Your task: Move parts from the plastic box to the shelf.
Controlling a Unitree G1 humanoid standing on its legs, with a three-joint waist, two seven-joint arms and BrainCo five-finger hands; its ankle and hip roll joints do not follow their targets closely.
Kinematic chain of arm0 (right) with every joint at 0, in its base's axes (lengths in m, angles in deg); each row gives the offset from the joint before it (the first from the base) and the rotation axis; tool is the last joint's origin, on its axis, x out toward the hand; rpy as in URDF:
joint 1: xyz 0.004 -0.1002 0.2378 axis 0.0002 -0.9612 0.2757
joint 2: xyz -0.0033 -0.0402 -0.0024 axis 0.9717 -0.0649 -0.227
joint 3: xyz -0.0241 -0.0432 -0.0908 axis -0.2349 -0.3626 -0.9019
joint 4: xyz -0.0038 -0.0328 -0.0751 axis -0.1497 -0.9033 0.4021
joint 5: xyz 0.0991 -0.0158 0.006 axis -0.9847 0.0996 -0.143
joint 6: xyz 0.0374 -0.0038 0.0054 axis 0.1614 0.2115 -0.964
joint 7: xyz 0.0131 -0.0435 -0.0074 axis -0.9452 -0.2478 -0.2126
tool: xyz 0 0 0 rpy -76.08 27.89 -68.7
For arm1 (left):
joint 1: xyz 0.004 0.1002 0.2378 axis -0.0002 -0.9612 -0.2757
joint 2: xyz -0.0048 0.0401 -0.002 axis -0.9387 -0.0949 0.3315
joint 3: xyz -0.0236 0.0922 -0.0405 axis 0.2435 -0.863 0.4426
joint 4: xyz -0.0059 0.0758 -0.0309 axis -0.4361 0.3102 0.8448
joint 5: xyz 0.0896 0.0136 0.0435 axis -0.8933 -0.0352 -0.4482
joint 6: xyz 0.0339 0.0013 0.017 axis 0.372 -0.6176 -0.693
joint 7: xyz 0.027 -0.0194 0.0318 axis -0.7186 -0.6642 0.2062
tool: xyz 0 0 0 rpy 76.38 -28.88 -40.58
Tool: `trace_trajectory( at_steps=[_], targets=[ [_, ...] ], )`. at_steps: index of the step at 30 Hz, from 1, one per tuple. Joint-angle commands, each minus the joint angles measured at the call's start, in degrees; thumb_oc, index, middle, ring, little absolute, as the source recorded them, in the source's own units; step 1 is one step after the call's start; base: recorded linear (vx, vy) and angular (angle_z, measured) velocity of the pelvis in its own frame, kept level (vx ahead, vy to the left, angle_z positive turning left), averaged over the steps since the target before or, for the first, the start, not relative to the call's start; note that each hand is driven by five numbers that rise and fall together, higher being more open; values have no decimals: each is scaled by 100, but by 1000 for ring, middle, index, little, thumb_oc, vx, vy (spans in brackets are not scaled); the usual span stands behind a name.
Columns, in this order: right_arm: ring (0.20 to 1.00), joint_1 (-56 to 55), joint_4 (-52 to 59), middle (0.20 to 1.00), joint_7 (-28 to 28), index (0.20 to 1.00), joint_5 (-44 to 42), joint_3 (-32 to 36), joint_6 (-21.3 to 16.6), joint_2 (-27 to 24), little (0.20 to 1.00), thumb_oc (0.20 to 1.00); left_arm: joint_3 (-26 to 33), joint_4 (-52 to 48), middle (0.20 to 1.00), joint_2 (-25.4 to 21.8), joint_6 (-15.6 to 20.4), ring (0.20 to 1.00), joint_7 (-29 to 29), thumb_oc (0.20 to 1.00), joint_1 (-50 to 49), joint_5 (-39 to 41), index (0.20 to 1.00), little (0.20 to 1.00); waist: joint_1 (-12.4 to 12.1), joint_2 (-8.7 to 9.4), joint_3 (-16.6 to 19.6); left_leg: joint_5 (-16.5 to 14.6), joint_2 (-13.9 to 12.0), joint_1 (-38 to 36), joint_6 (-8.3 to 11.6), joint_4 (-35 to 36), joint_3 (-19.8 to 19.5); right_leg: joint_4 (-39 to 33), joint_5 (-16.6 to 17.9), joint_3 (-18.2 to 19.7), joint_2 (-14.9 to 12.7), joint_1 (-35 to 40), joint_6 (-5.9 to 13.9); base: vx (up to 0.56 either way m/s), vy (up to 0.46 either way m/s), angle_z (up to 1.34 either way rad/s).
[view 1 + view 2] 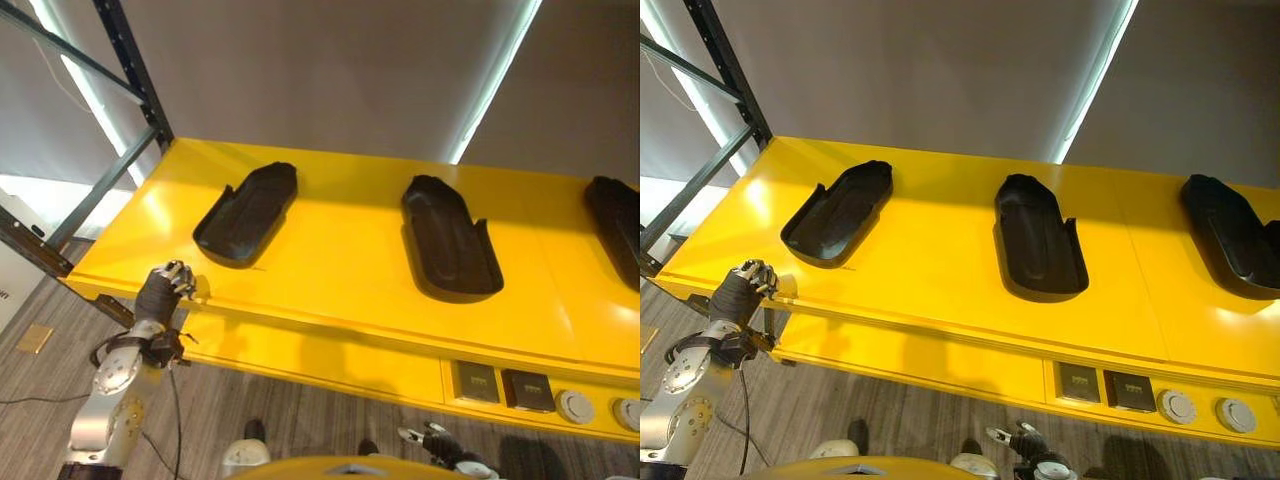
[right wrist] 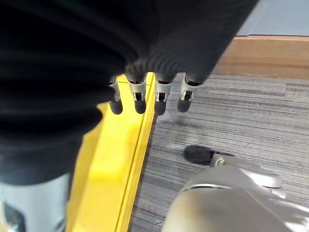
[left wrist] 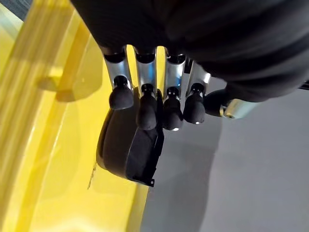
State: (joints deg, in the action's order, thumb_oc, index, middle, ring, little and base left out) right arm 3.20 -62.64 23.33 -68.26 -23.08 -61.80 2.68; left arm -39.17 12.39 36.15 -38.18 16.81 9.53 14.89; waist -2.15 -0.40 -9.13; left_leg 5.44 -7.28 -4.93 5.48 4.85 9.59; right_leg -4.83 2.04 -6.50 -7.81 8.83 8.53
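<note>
the yellow shelf (image 1: 340,270) took up the middle of the head views, a broad glossy board running from 9 o'clock to 3 o'clock, with a dark steel upright (image 1: 135,70) rising at its 10 o'clock corner and a grey wall behind.

three black parts lay on it, each a long shallow moulded tray with a raised rim, one rounded end and an open notched end, matt and dark against the gloss. the left part (image 1: 247,213) sat toward 10 o'clock, angled so its rounded end pointed to 7 o'clock. the middle part (image 1: 449,237) lay near the centre, a little toward 2 o'clock, well apart from the first. the right part (image 1: 1230,235) lay at 3 o'clock, partly cut by the edge in the left eye view. nothing lay inside any of the three trays.

below the shelf's front lip, a lower yellow level (image 1: 400,370) carried two dark square pieces (image 1: 477,381) side by side at 5 o'clock, with two pale round discs (image 1: 1178,406) just beside them toward 4 o'clock.

the left hand (image 1: 168,282) was at 8 o'clock, just beside the shelf's front edge, its fingers curled down and holding nothing; in its wrist view the left part showed past the dark fingertips (image 3: 147,112), apart from them. the right hand (image 1: 432,440) was low at 6 o'clock over the striped grey floor (image 2: 241,125), fingers hanging straight and relaxed, holding nothing.
</note>
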Motion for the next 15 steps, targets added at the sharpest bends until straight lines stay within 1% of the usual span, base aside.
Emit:
trace_trajectory(
  at_steps=[1, 4, 6, 11, 15],
  targets=[
    [1000, 185, 14, 1000, -9, 1000, 191, -99, -120, -75, 1000, 1000, 52, 127, 200, -352, 452, 200, 163, 200, 549, -325, 200, 200, 12, 154, -91, -647, -259, -141, -33, -456, 139, 226, 0, -162, -268, -315, 254, 0, 0, 0],
    [1000, 179, 61, 1000, -23, 1000, 235, -164, -79, -99, 1000, 1000, -58, 367, 200, -337, 507, 200, 259, 200, 785, -286, 200, 200, 107, 160, -73, -640, -279, -163, -34, -459, 185, 245, -12, -103, -252, -327, 250, 9, 1, -2],
    [1000, 159, 67, 1000, -75, 1000, 332, -203, -59, -124, 1000, 1000, -144, 673, 200, -277, 557, 200, 430, 200, 1053, -216, 200, 200, 228, 164, -62, -634, -308, -200, -30, -464, 259, 256, -16, -45, -240, -336, 250, 37, 2, -12],
    [1000, 187, -41, 1000, -120, 1000, 386, -227, -94, -138, 1000, 1000, -200, 967, 200, -216, 607, 200, 584, 200, 1311, -249, 200, 200, 325, 168, -65, -631, -342, -223, -19, -490, 323, 267, -20, 18, -224, -342, 242, 22, -4, -9],
    [1000, 167, -48, 1000, -154, 1000, 417, -207, -96, -150, 1000, 1000, -193, 1051, 200, -205, 593, 200, 578, 200, 1333, -278, 200, 200, 355, 169, -74, -637, -356, -237, -19, -504, 343, 277, -24, 39, -223, -341, 241, 17, -1, -10]
  ],
)
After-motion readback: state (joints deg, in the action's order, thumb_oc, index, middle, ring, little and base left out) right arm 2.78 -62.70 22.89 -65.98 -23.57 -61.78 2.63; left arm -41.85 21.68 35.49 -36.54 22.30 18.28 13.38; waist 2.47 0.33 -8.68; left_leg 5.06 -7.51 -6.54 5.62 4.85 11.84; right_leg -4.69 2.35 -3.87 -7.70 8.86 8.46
